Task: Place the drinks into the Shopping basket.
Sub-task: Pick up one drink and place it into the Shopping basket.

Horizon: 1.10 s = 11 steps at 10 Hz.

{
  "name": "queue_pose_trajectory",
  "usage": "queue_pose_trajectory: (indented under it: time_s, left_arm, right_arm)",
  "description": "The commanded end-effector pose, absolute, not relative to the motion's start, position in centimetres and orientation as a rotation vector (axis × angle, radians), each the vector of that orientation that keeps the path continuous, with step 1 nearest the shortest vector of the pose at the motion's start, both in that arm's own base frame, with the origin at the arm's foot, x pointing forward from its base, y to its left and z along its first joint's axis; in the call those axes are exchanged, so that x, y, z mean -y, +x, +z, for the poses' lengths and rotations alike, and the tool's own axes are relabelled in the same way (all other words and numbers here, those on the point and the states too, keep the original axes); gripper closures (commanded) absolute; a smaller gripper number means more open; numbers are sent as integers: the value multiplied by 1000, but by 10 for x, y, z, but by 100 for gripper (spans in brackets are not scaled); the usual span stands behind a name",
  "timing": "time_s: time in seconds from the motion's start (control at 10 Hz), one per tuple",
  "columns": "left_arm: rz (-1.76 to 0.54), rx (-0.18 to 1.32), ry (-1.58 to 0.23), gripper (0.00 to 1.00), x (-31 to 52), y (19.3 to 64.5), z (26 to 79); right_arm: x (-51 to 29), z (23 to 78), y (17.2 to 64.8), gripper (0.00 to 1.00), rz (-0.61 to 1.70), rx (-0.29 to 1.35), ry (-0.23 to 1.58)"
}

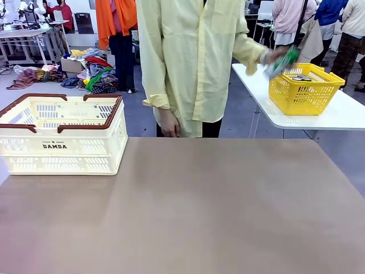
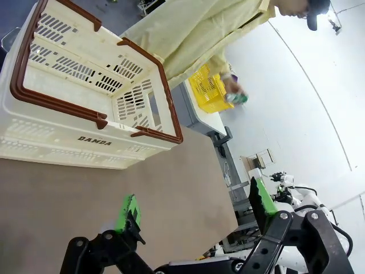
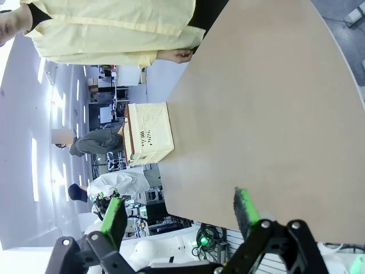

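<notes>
Leftmost, a large cream-white slotted plastic crate point(image 1: 85, 149) with a dark red-brown rim, lettered DAMDA, sits on the far-left part of a wide brown surface point(image 1: 217, 205); its inside looks bare. The left pincer point(image 2: 194, 202), black with green pads, hangs above the surface near the crate, jaws wide and holding nothing. At centre a person in a pale yellow shirt stands at the far edge. Farther right, the person's raised hand point(image 1: 272, 57) holds a small green metal can point(image 1: 288, 59) with white lettering in the air, just beside a yellow mesh basket point(image 1: 305, 94) on a separate white side surface point(image 1: 348, 117). What lies in the yellow basket is too small to tell. The right pincer point(image 3: 179, 205) hovers by the brown surface, well apart from the crate, jaws likewise wide and empty.

The step in hand appears to be waiting for the can. Doing it well likely means holding both pincers clear of the middle until the can stands on the brown surface and the hand is away. The can is then best taken upright around its middle, squarely between the pads, since thin round metal can slip or dent. Lifting it over the crate's rim before lowering it inside should avoid a knock.
</notes>
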<state>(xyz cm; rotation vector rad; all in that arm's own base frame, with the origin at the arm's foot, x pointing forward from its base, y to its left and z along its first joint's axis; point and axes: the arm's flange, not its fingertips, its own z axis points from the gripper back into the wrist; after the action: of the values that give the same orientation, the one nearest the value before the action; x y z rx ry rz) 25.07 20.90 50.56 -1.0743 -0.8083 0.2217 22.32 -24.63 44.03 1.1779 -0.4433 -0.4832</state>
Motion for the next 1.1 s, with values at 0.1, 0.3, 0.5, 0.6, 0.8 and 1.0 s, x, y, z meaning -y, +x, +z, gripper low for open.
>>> queue_pose_trajectory:
  time_s: [0.1, 0.3, 0.5, 0.6, 0.8, 1.0]
  left_arm:
    - [209, 823, -1083, 0, -210, 253, 506]
    - [209, 823, -1083, 0, -210, 253, 506]
    - [209, 823, -1083, 0, -210, 253, 506]
    - [209, 823, -1083, 0, -210, 253, 506]
    - [209, 823, -1083, 0, -210, 253, 506]
    - [209, 823, -1083, 0, -210, 253, 506]
  right_arm:
    - [249, 444, 221, 0, -461, 456, 1180]
    - [249, 444, 221, 0, -461, 456, 1180]
    - [249, 444, 221, 0, -461, 456, 1180]
    - [249, 444, 221, 0, -461, 456, 1180]
    - [249, 444, 221, 0, -461, 456, 1180]
    - [249, 444, 221, 0, -461, 456, 1180]
